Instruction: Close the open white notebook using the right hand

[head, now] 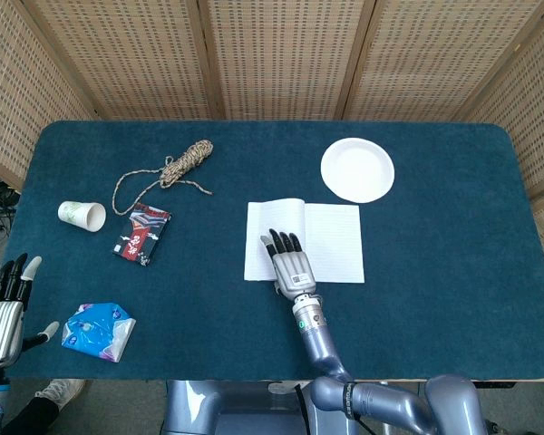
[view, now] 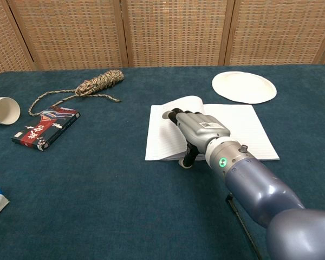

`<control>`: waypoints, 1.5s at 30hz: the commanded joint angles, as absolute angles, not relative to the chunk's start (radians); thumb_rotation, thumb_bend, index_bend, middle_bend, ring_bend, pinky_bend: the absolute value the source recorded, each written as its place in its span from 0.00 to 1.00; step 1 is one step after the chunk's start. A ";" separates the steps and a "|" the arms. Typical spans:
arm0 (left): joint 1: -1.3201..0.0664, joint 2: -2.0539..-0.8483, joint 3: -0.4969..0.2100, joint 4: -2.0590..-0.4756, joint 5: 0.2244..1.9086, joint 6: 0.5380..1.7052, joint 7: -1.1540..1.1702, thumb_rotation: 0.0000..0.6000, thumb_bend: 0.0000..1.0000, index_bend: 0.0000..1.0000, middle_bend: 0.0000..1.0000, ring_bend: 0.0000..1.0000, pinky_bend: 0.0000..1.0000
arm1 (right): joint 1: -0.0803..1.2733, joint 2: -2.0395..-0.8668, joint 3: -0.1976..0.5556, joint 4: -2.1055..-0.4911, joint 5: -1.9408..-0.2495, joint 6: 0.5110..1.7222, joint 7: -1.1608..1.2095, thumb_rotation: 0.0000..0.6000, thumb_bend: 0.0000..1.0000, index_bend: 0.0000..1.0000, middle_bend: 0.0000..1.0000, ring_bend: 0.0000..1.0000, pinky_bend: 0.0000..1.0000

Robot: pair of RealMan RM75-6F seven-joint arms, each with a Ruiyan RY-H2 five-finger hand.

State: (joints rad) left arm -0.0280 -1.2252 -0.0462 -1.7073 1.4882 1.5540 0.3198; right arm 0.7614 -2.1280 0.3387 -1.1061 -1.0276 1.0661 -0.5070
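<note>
The white notebook [head: 331,237] [view: 241,127] lies open on the blue table, its left page bulging up a little near the spine. My right hand [head: 289,264] [view: 197,130] lies over the near part of the left page, fingers stretched forward and apart. Its thumb hangs at the page's front edge in the chest view. Nothing is held in it. My left hand [head: 4,304] stands at the near left table corner, fingers spread, holding nothing.
A white plate [head: 357,169] sits behind the notebook. A rope bundle [head: 175,167], a tipped paper cup [head: 82,216] and a red-black packet [head: 142,233] lie at the left. A blue-white wrapper [head: 98,331] rests beside my left hand.
</note>
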 commanded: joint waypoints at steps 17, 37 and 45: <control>-0.031 -1.226 -0.045 -1.703 1.483 1.549 0.315 1.00 0.07 0.00 0.00 0.00 0.00 | 0.755 -2.131 0.339 -1.107 -1.020 1.055 -0.480 1.00 0.36 0.00 0.00 0.00 0.00; -0.032 -1.228 -0.044 -1.702 1.483 1.553 0.314 1.00 0.07 0.00 0.00 0.00 0.00 | 0.766 -2.147 0.333 -1.065 -1.043 1.065 -0.473 1.00 0.35 0.00 0.00 0.00 0.00; -0.031 -1.228 -0.043 -1.704 1.486 1.556 0.312 1.00 0.07 0.00 0.00 0.00 0.00 | 0.771 -2.183 0.318 -0.989 -1.084 1.100 -0.481 1.00 0.42 0.00 0.00 0.00 0.00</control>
